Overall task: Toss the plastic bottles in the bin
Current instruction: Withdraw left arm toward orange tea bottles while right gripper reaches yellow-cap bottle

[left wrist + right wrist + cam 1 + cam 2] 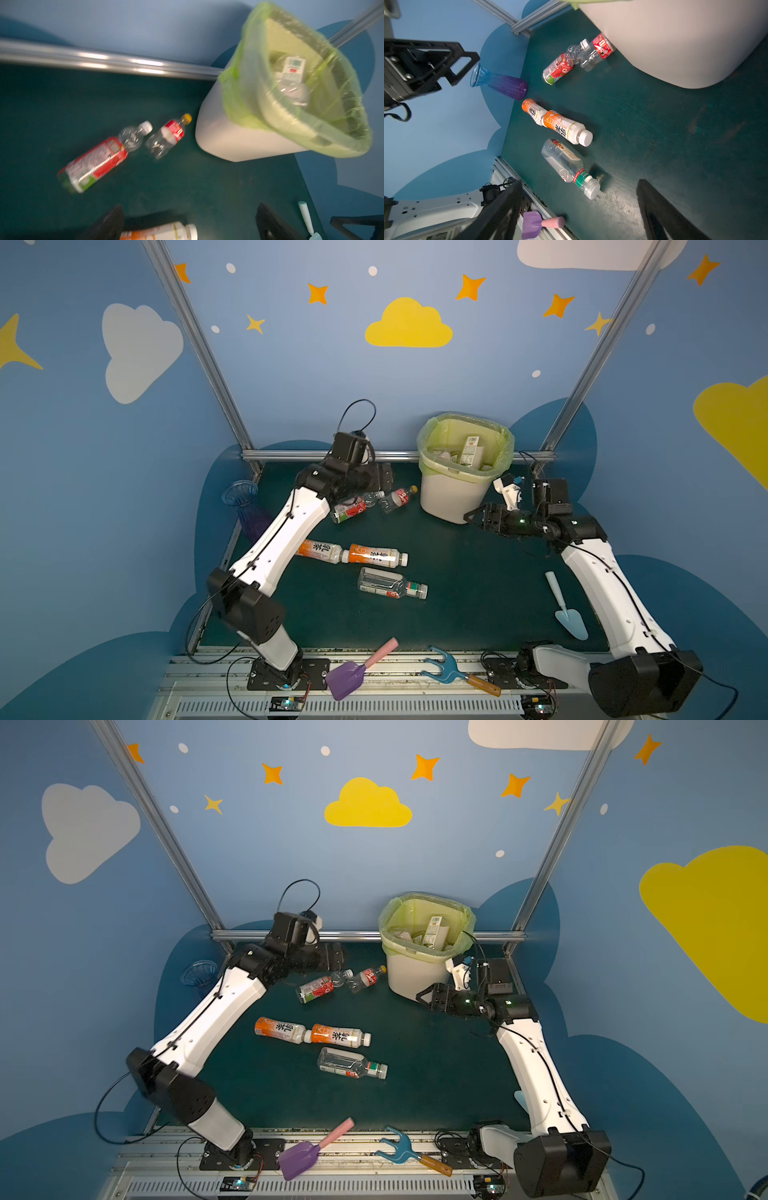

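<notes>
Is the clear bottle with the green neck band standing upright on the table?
No, the clear bottle lies on its side on the green table.

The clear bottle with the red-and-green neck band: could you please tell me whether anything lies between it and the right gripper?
Nothing visible does. The open, empty right gripper hangs beside the bin, and only bare green table separates it from the clear bottle.

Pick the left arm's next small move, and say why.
Probably draw the left gripper back to the left and front, away from the yellow-capped bottle. Its jaws stand open and empty, that bottle lies just ahead of it in the left wrist view, and the right gripper needs room to reach it.
</notes>
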You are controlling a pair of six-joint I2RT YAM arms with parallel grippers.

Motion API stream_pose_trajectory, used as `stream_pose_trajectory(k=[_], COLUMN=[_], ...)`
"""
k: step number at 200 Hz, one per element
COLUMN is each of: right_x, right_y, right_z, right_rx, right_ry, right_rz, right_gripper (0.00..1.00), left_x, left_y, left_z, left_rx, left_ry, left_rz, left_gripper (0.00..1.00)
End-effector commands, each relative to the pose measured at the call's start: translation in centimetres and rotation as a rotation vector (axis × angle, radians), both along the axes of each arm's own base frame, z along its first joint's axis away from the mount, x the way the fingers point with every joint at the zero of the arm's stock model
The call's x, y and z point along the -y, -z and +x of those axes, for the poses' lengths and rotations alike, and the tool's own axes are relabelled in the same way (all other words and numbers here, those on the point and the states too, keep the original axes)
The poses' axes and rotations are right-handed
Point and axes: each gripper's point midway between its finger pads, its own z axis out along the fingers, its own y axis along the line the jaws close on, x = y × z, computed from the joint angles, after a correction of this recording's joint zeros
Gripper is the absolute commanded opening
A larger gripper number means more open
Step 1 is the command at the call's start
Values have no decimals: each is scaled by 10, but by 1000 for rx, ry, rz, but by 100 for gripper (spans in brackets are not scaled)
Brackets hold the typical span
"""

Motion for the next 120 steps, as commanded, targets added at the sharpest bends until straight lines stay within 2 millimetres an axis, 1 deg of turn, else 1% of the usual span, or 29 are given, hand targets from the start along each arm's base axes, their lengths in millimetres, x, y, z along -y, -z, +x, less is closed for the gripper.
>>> stream_pose_trajectory(k=[1, 10, 24, 38, 59, 71, 84, 103, 120], right_x=[-14, -26, -50, -76, -114, -136, -157, -174, -187], right_y=[1, 5, 12, 19, 38, 47, 58, 78, 98], right_z=[2, 2, 3, 9, 22, 35, 53, 86, 112], right_rx=[15, -5, -46, -87, -130, -148, -154, -138, -158], right_ry=[-8, -14, -8, 13, 64, 77, 97, 176, 238], right_rz=[-72, -73, -56, -41, -95, -89, -77, -96, -104], right_gripper=[84, 83, 82, 82, 83, 83, 83, 83, 83], left_x=[-42, -59, -76, -86, -95, -97, -99, -101, -101], left_y=[-23, -11, -3, 7, 16, 17, 15, 13, 12], left_z=[-18, -29, -46, -62, -77, -84, -91, -99, -106], left_rx=[66, 45, 37, 15, -3, 0, 10, 26, 35], left_ry=[-165, -211, -253, -273, -286, -285, -284, -281, -273], left_rz=[-155, -145, -125, -96, -73, -77, -87, -108, -120], left_gripper=[100, 100, 100, 100, 100, 100, 100, 100, 100])
